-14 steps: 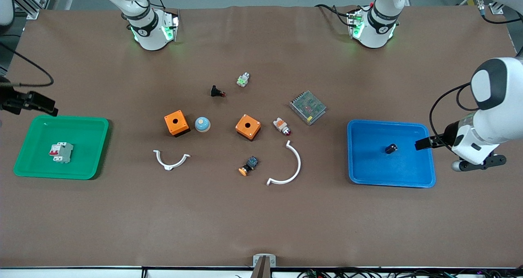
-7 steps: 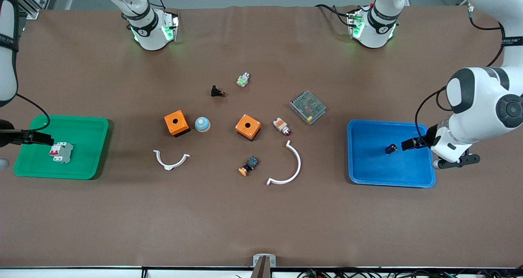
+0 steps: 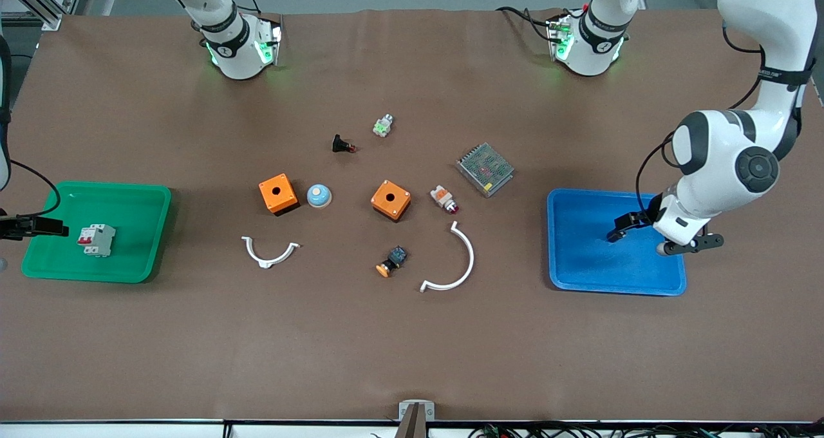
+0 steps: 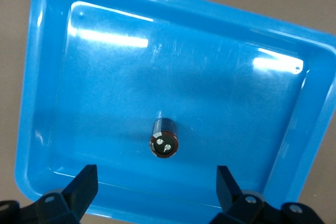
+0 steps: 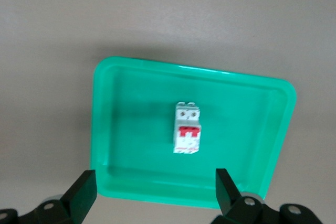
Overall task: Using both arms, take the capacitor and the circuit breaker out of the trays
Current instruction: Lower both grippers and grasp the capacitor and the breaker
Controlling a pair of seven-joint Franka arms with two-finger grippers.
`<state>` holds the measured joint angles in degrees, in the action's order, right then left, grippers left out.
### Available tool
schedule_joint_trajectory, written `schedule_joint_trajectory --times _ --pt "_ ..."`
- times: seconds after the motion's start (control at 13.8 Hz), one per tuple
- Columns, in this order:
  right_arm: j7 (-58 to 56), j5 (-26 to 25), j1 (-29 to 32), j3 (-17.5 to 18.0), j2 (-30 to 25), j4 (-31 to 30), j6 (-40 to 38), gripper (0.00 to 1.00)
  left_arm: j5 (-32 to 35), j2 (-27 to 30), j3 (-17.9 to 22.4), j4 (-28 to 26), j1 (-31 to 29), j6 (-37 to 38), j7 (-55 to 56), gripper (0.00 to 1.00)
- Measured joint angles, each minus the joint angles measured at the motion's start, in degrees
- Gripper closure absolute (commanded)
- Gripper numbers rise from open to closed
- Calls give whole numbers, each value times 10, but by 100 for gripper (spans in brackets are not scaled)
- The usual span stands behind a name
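Hovering wide open over the blue tray [image 4: 47,77], the left end effector [image 4: 157,192] frames the capacitor [image 4: 164,139] lying on the tray's floor. The right end effector [image 5: 155,195], equally wide, hangs above the green tray [image 5: 121,129] holding the circuit breaker [image 5: 187,128]. That stubby cylinder could probably roll away if one finger touches first.

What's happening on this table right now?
Two arms are setting up to empty two trays, and nothing is picked up yet. The left gripper hangs open over the blue tray, lined up on the capacitor lying in it. The right gripper is open over the edge of the green tray, beside the circuit breaker. Other small parts lie on the table between the trays.
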<state>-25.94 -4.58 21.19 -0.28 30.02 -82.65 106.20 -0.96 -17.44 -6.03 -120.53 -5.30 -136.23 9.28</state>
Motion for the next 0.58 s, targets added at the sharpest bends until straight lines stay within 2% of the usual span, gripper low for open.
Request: schedule_joint_trajectory --times 0.29,0.58 --pt "-28 0 30 0 41 -1 52 0 0 -8 1 -30 -1 -36 0 19" --pt "-30 0 40 1 66 -26 121 0 0 -35 1 -34 -1 -65 0 28"
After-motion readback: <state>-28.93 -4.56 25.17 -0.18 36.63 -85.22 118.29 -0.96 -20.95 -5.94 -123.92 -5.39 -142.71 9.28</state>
